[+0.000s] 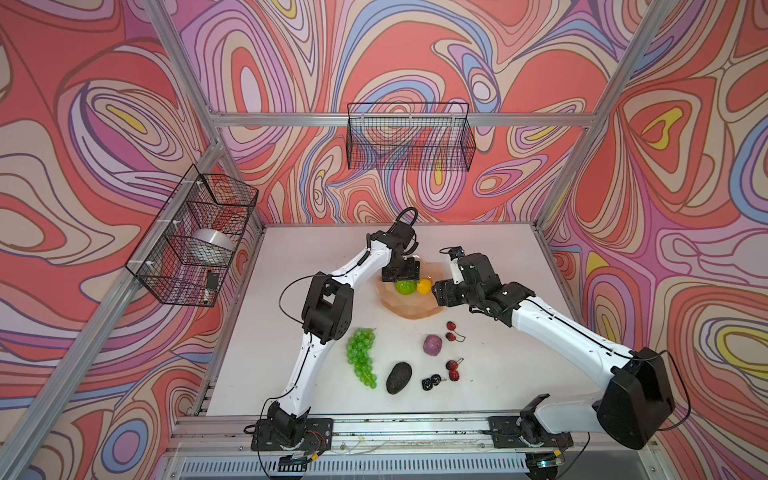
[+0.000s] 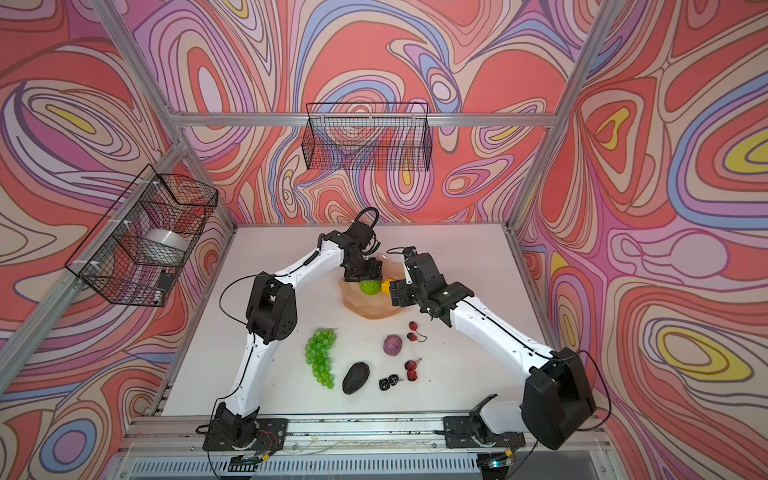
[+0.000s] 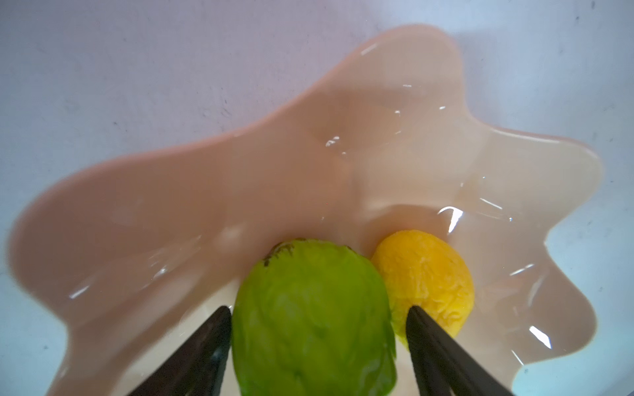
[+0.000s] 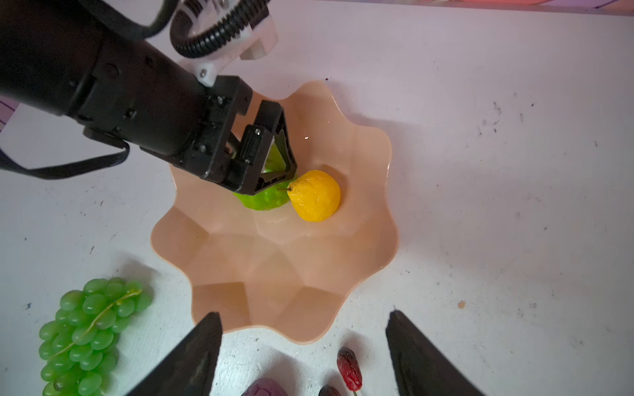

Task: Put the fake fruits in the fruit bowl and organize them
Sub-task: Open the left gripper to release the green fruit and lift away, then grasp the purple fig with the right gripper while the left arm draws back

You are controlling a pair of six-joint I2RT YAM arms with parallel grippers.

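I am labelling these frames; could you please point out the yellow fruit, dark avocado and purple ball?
yellow fruit (image 4: 314, 195): right wrist view, middle of its wrinkled body.
dark avocado (image 1: 399, 377): in a top view, centre of its skin.
purple ball (image 1: 432, 345): in a top view, centre of its top.

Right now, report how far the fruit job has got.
Done: the yellow fruit and bumpy green ball lie in the fruit bowl. In hand: nothing gripped; the left gripper stands open astride that ball, the right gripper open, empty. Left on the table: grape bunch, avocado, purple ball, two cherry pairs, black berry pair.
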